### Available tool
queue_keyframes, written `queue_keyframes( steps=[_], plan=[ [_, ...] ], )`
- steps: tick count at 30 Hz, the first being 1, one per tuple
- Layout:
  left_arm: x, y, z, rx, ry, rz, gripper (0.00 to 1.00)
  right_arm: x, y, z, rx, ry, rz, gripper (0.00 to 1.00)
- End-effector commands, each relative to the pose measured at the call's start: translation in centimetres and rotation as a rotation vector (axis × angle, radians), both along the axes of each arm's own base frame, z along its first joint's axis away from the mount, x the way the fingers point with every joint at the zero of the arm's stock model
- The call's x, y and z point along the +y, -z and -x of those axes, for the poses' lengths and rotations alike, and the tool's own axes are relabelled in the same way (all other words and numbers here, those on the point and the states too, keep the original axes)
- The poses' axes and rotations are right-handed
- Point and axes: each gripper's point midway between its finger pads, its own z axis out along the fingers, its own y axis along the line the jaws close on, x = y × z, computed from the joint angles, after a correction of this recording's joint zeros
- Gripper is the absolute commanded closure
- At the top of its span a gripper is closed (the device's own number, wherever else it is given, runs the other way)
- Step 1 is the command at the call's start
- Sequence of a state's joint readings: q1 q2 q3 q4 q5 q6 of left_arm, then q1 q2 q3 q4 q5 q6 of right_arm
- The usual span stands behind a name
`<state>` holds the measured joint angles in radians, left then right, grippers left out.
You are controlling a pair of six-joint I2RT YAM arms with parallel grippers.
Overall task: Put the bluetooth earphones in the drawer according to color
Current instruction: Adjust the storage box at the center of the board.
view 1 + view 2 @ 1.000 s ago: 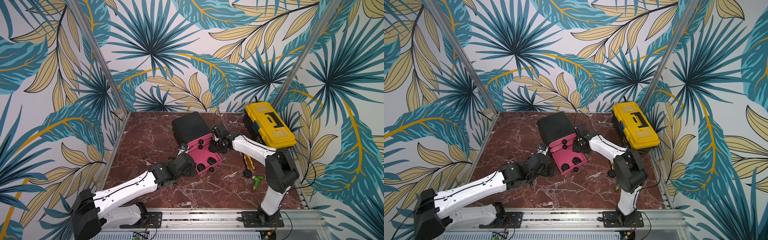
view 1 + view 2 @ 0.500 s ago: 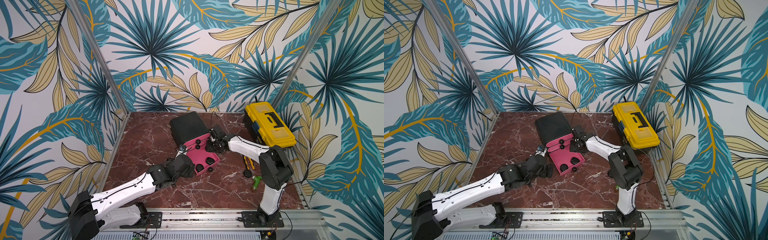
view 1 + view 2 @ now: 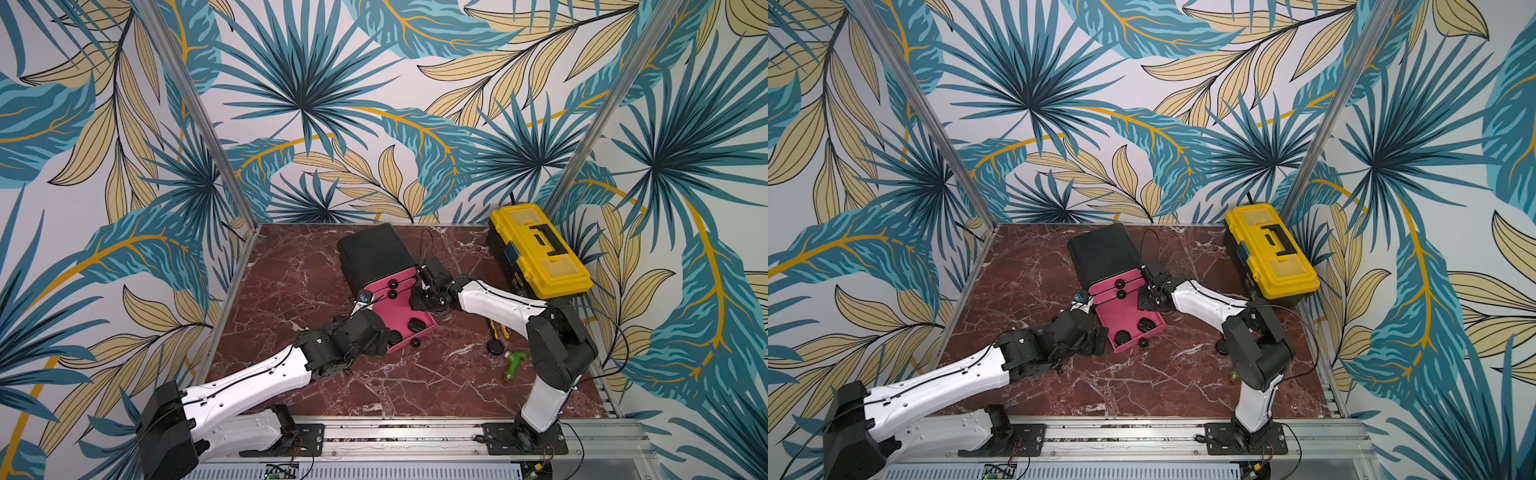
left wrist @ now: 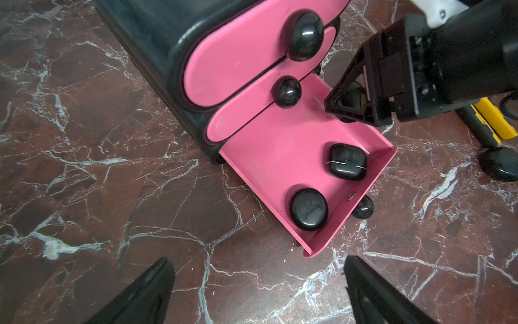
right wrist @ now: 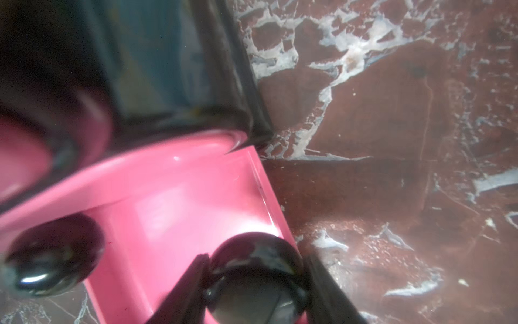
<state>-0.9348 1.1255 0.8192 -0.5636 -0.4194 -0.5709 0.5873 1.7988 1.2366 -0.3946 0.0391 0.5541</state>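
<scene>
- The black cabinet (image 3: 376, 253) stands on the red marble table (image 3: 291, 291), and it has three pink drawers.
- The bottom drawer (image 4: 274, 146) is pulled out. The two drawers above it are shut.
- Two black earphone cases (image 4: 347, 162) lie inside the bottom drawer, near its front wall.
- The right claw (image 5: 255, 266) pinches a round black case (image 5: 252, 283). It holds it over the side wall of the bottom drawer, close to the cabinet.
- The left claw (image 4: 258, 261) is spread wide with nothing in it. It sits low over the table, just in front of the drawer's front corner.
- One more black case (image 3: 495, 346) lies on the table, between a yellow-and-black tool (image 3: 498, 329) and a green tool (image 3: 513, 361).
- A yellow toolbox (image 3: 540, 253) stands in the back corner.
</scene>
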Motion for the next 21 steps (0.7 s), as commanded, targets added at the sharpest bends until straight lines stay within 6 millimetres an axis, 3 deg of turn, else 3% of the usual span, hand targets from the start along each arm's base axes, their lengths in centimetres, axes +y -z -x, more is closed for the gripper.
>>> queue_keyframes(
  steps=[1, 7, 15, 21],
  plan=[
    [0.6, 0.0, 0.0, -0.015, -0.018, 0.008, 0.00, 1.3, -1.1, 0.1, -0.062, -0.034, -0.028, 0.47],
    [0.8, 0.0, 0.1, -0.018, -0.021, 0.007, 0.00, 2.0, -1.5, 0.4, -0.079, -0.068, -0.032, 0.46],
    [0.8, 0.1, 0.1, -0.015, -0.022, 0.009, 0.00, -1.8, -2.3, 0.9, -0.113, 0.056, 0.131, 0.45],
    [0.6, 0.2, -0.3, -0.025, -0.031, 0.040, 0.00, -2.6, -2.9, 1.4, -0.119, 0.099, 0.125, 0.45]
  ],
)
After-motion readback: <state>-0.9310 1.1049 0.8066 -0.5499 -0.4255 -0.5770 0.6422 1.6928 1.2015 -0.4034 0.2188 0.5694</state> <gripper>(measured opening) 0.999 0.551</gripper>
